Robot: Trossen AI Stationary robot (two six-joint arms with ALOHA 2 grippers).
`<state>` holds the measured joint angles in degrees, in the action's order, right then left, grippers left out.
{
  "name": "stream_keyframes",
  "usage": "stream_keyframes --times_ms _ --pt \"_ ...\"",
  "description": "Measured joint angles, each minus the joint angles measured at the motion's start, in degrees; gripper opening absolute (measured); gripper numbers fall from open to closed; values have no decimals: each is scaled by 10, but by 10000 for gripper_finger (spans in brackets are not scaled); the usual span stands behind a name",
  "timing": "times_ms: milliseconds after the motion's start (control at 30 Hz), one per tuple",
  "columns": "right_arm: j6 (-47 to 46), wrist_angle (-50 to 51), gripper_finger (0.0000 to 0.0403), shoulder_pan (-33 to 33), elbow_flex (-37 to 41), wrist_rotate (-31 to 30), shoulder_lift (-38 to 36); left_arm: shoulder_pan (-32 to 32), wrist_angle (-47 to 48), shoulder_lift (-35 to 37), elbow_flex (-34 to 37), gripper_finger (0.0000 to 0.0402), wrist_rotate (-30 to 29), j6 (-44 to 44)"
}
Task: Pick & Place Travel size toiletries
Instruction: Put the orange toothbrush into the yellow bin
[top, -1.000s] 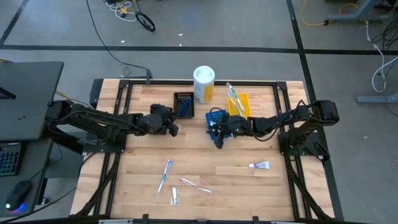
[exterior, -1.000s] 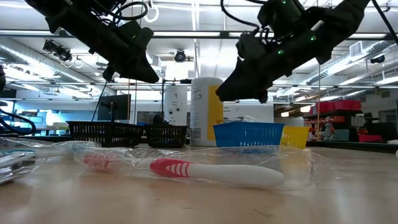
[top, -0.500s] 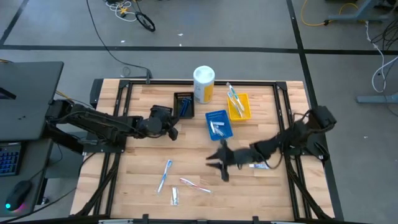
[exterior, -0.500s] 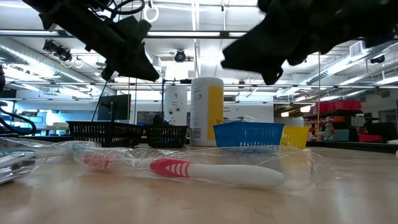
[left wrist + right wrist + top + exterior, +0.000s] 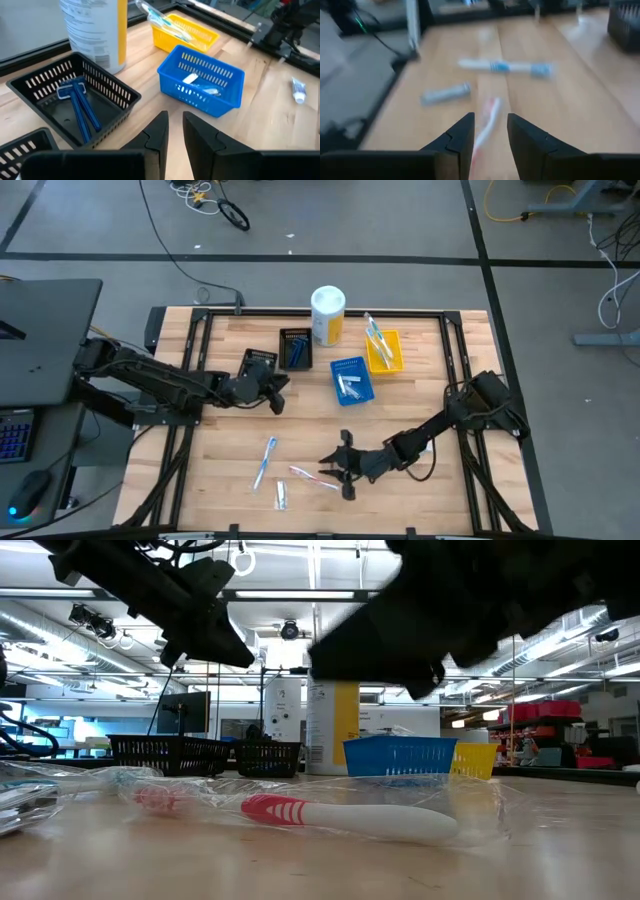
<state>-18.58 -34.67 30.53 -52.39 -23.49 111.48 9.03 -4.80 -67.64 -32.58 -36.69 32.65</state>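
Observation:
Three toiletries lie flat on the wood near the front edge: a pink toothbrush in clear wrap (image 5: pixel 313 477) (image 5: pixel 340 818), a light-blue toothbrush (image 5: pixel 265 462) and a small tube (image 5: pixel 281 496). My right gripper (image 5: pixel 330 467) (image 5: pixel 490 136) hangs open just right of the pink toothbrush (image 5: pixel 487 120), whose end lies ahead of the gap between the fingers. It touches nothing that I can see. My left gripper (image 5: pixel 275 392) (image 5: pixel 175 132) hovers by the black trays with a narrow gap between its fingers and nothing in it. Another tube (image 5: pixel 298 91) lies at the right.
At the back stand a white-and-yellow canister (image 5: pixel 327 315), a black tray with blue razors (image 5: pixel 75 102), a second black tray (image 5: pixel 258 363), a blue tray with white items (image 5: pixel 350 380) and a yellow tray with toothbrushes (image 5: pixel 383 350). Bare wood lies between the trays and the front toiletries.
My right gripper has swung from above the blue tray toward the table's near edge and down, ending low beside the pink toothbrush; its finger gap looks unchanged. My left gripper has drifted a little toward the near edge. The toiletries have not moved.

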Motion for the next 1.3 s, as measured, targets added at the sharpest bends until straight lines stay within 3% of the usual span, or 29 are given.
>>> stream_keyframes --times_ms 167,400,700,933,1300 --pt "-47 90 125 33 -38 -13 26 19 12 0 0 63 0 0" --pt "-54 93 125 70 -64 -79 67 47 25 0 0 63 -4 27" --pt "-144 119 125 56 -65 -45 105 64 13 0 52 63 -10 79" --pt "-51 138 123 55 -66 -65 106 64 10 0 95 63 -12 123" --pt "-25 155 32 38 -64 -58 94 64 -27 0 107 63 -14 114"
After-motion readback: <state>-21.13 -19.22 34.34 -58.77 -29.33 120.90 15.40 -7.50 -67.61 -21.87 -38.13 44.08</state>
